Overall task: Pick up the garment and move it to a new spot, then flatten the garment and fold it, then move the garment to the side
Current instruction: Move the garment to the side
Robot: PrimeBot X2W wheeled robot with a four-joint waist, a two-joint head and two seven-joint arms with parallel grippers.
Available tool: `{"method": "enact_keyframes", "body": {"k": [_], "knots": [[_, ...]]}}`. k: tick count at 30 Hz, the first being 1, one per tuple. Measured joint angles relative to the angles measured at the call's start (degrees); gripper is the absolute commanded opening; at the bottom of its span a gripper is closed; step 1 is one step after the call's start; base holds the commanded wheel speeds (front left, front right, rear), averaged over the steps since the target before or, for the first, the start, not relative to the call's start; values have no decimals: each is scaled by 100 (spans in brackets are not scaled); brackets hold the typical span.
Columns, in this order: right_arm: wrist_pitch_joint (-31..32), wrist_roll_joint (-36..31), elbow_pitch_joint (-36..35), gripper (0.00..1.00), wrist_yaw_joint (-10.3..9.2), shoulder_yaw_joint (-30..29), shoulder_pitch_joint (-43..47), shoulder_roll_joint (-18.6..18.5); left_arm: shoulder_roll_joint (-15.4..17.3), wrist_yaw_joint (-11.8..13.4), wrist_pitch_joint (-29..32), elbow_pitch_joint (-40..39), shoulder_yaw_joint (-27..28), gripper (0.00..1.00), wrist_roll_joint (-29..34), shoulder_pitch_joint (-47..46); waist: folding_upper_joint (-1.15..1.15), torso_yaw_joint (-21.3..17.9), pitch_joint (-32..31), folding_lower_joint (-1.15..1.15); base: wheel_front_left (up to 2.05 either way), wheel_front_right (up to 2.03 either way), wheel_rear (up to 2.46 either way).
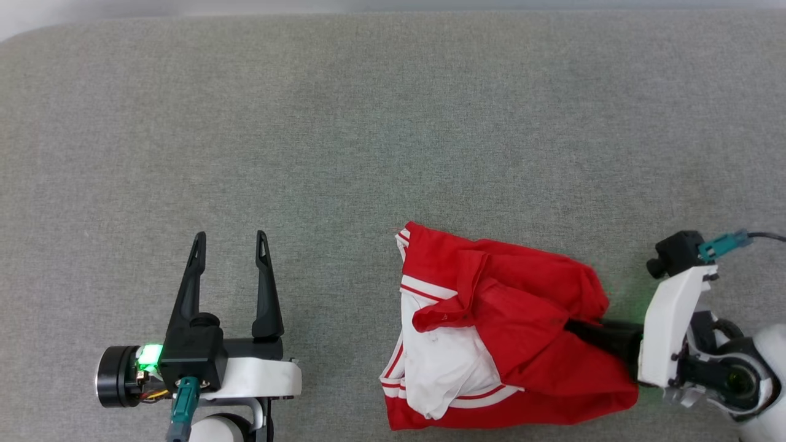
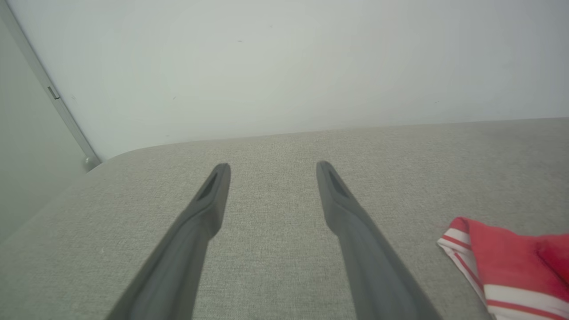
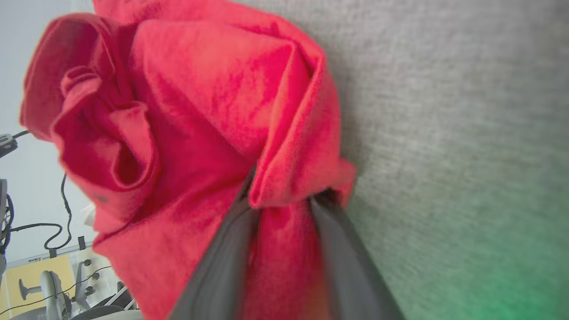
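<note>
The garment point(image 1: 522, 319) lies crumpled on the grey padded table point(image 1: 368, 123) at the near right, red with white sleeve parts and striped trim. My right gripper point(image 1: 574, 328) reaches into its right side from the right. In the right wrist view the garment point(image 3: 200, 111) bunches over my right gripper point(image 3: 284, 204); a red fold sits between the two fingers point(image 3: 231, 249), and the tips are hidden under cloth. My left gripper point(image 1: 230, 239) stands open and empty at the near left, well apart from the garment. In the left wrist view my left gripper point(image 2: 273, 166) points across bare table, with the garment's striped corner point(image 2: 502, 266) at the lower right.
The table's far edge point(image 2: 311, 131) meets a pale wall point(image 2: 284, 58). Its rounded far-left corner point(image 1: 24, 34) shows in the head view. Beyond the table's edge in the right wrist view are office chairs point(image 3: 49, 289) and cables point(image 3: 53, 231).
</note>
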Motion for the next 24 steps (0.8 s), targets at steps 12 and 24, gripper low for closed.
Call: {"method": "enact_keyframes", "body": {"k": [12, 24], "knots": [[-489, -37, -254, 0, -15, 669, -35, -279, -2, -11, 0, 99, -5, 100, -32, 258, 0, -36, -493, 1, 0, 0, 0], [-389, -576, -1457, 0, -15, 1200, -1190, -1385, -7, 52, 0, -33, 132, 100, -49, 556, 0, -770, -844, 0, 0, 0, 0]]}}
